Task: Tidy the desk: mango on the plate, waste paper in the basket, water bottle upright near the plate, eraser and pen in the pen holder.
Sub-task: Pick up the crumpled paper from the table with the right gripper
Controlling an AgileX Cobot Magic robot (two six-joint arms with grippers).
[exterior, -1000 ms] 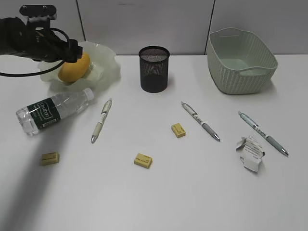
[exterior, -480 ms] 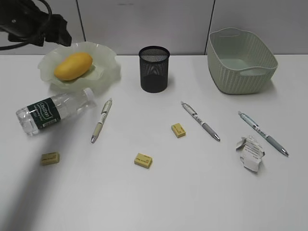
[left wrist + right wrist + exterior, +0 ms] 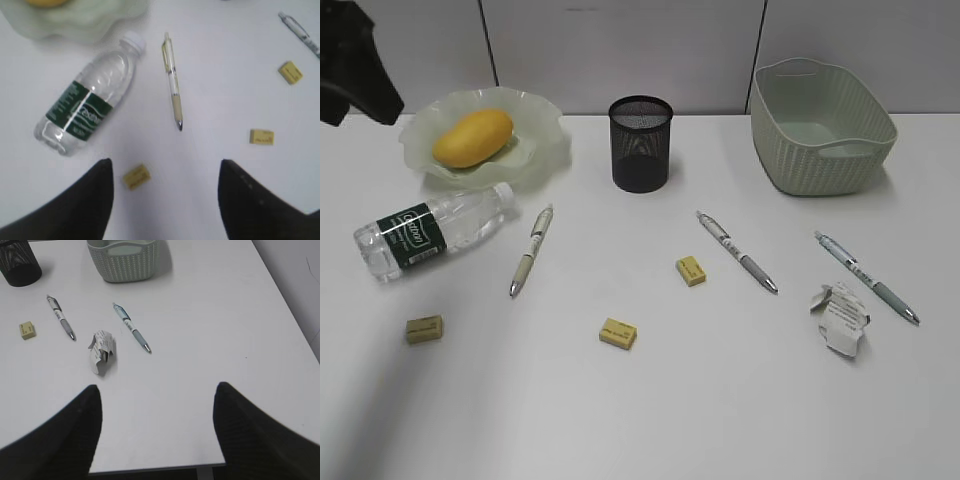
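Mango [image 3: 472, 137]: you've got it sitting on the plate [image 3: 545, 150] at the back left of the desk [image 3: 650, 410].
Water bottle [image 3: 432, 229]: lying on its side just in front of the plate, cap toward the plate (label facing up).
Pens: three of them flat on the desk. One [image 3: 530, 250] just right of the bottle, one [image 3: 737, 251] near the middle, one [image 3: 866, 276] over on the right.
Erasers: three yellow ones, left [image 3: 424, 329], middle [image 3: 618, 333] and one [image 3: 691, 270] beside the middle pen.
Waste paper [image 3: 840, 318]: crumpled on the desk, right next to the right pen, in front of the basket [image 3: 820, 125].
Pen holder [image 3: 640, 143]: upright at the back, between plate and basket.
Left end effector [image 3: 165, 200]: fingers spread wide with nothing between them, hanging above the left eraser and bottle.
Right end effector [image 3: 156, 432]: also wide apart and holding nothing, over bare desk near the front right edge.
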